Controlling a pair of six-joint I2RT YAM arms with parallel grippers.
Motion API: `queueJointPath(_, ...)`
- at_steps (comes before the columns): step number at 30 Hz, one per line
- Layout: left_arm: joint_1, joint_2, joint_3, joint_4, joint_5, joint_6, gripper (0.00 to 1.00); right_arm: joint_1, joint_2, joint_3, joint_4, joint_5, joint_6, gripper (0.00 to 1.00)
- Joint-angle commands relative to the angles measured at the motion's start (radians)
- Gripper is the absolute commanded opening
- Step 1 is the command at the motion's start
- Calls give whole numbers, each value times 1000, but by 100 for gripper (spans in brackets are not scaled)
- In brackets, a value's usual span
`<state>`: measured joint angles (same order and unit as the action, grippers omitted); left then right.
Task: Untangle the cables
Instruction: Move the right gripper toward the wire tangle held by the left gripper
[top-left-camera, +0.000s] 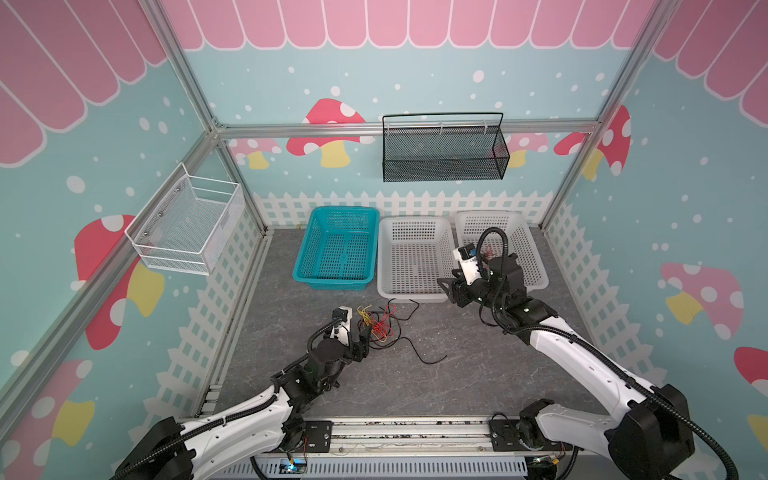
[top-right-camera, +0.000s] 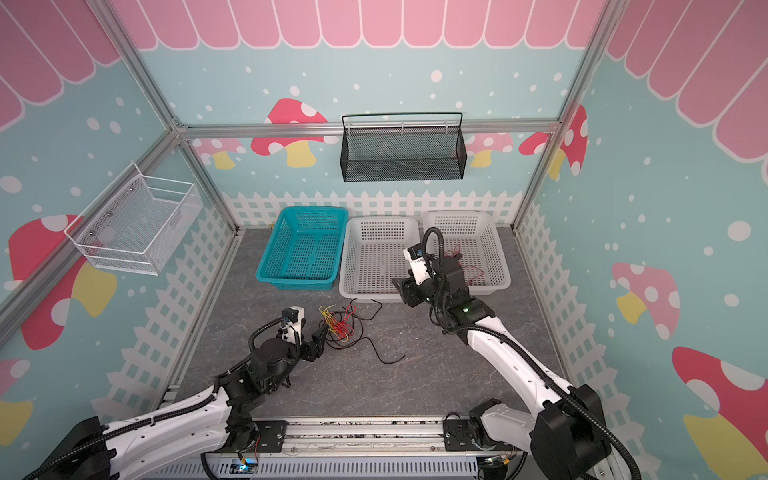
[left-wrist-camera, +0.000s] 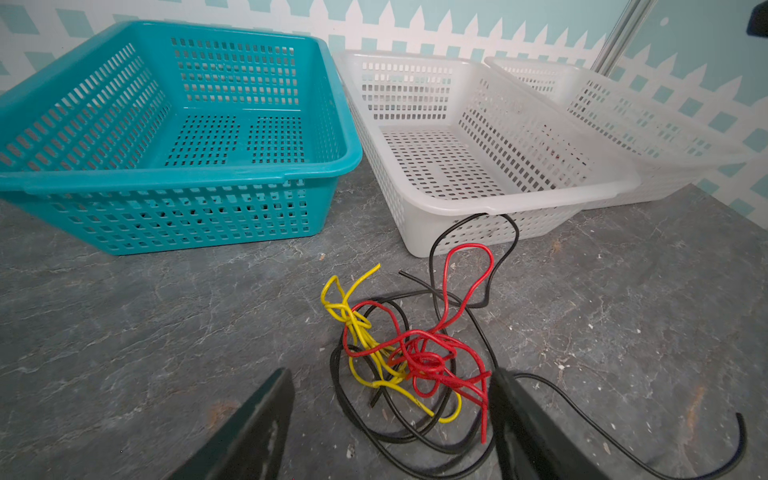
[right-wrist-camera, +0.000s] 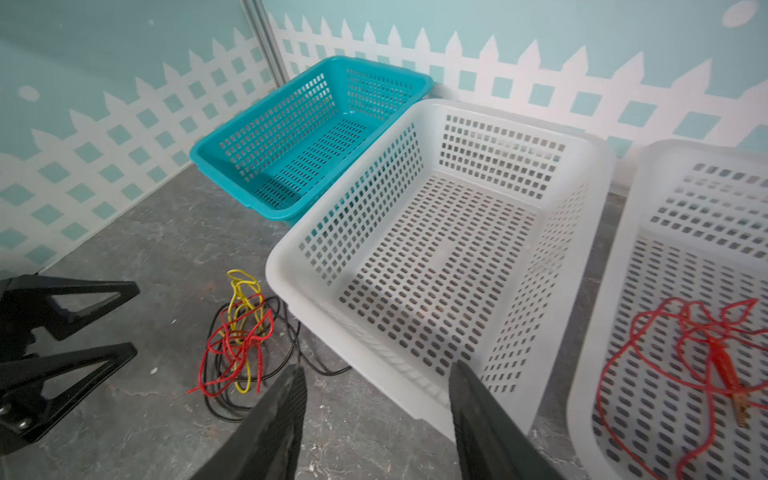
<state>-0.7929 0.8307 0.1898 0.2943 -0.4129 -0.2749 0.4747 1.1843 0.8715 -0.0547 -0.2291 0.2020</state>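
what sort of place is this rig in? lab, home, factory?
Probably a staged robot test cell, not a home: an aluminium frame lined with printed mushroom-and-fence panels, left arm and right arm mounted on a rail, a teal basket and tangled cables as props.

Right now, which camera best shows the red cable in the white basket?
Right wrist view: the red cable lies close, spread across the white basket. Both top views show it tiny, partly behind the right arm; the left wrist view, hardly any.
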Motion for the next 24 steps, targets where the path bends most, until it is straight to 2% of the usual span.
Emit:
queueJointPath(1, 6, 2, 24, -19, -21, -37, 75, 62, 13, -29, 3, 13, 37, 58)
queueJointPath(4, 6, -2, 22, -30, -35, -46, 76, 118, 47, -36, 20, 9, 56, 58)
queueJointPath(7, 6, -8, 18, -38, -45, -52, 82, 165, 105, -39, 65, -8, 79, 58)
queueJointPath(10, 6, -18, 11, -33, -47, -57, 99, 198, 180, -27, 105, -18, 108, 58)
queueJointPath(24, 9, -103, -28, -30, -72, -52, 99, 244, 426, 38, 240, -101, 196, 59)
